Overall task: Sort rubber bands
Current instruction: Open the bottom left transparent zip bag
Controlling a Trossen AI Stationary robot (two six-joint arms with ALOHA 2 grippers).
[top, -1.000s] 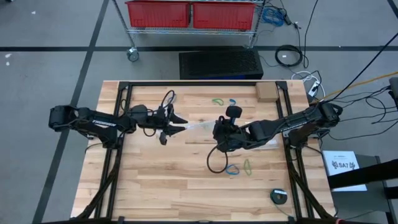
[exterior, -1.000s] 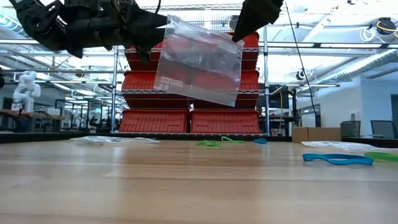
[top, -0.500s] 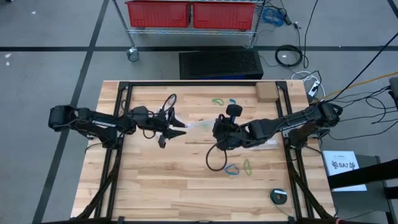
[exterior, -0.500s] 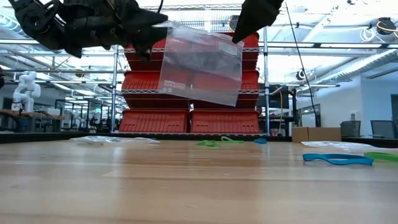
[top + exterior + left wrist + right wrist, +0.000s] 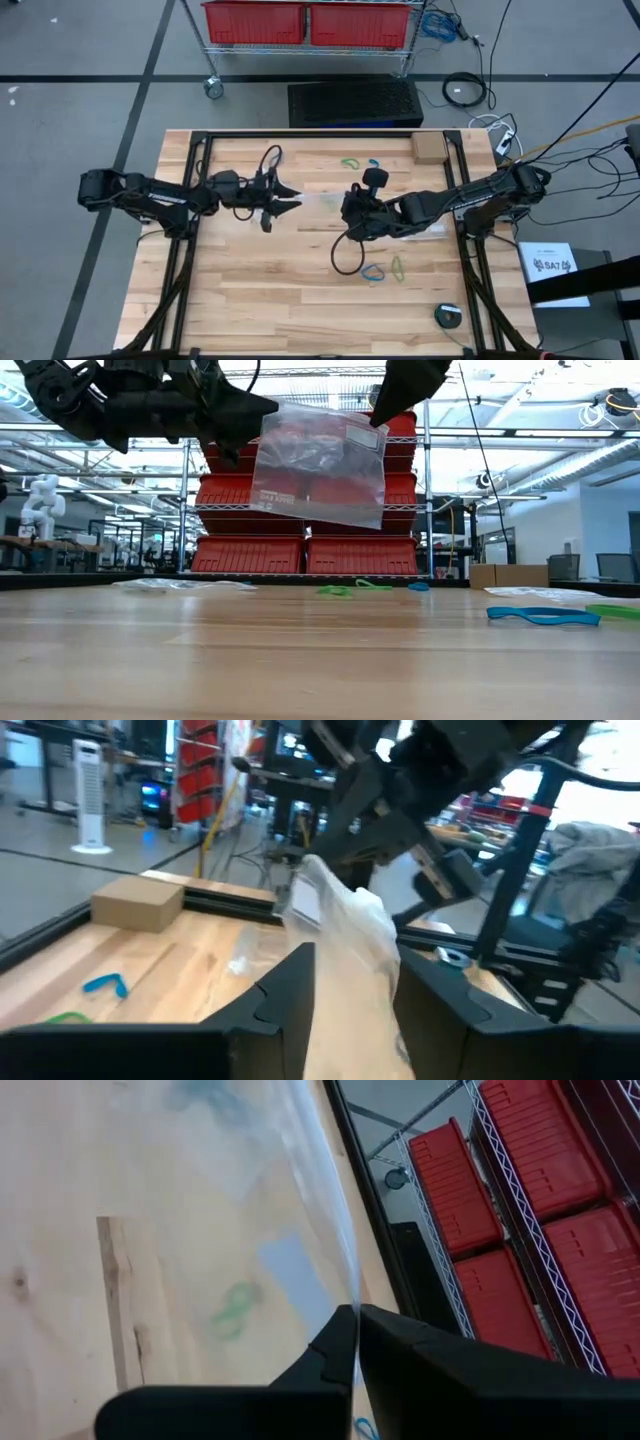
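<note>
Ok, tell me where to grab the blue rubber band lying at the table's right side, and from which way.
Take the blue rubber band from straight above, pinching across one long side of the loop. In the low view it lies flat on the table, so there is no raised edge to catch from the side. A green band lies right beside it, so pinching the side away from that one seems safest.

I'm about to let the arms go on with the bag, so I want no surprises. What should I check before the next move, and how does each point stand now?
1. Right gripper shut on the clear bag edge: ok.
2. Left gripper gripping the bag's other top corner: cannot tell; its fingers look spread around the plastic.
3. Bag lifted off the table: ok.
4. Bag mouth open enough for a band: cannot tell.
5. Rubber bands still loose on the table, blue band and green band: not ok, unsorted.
</note>
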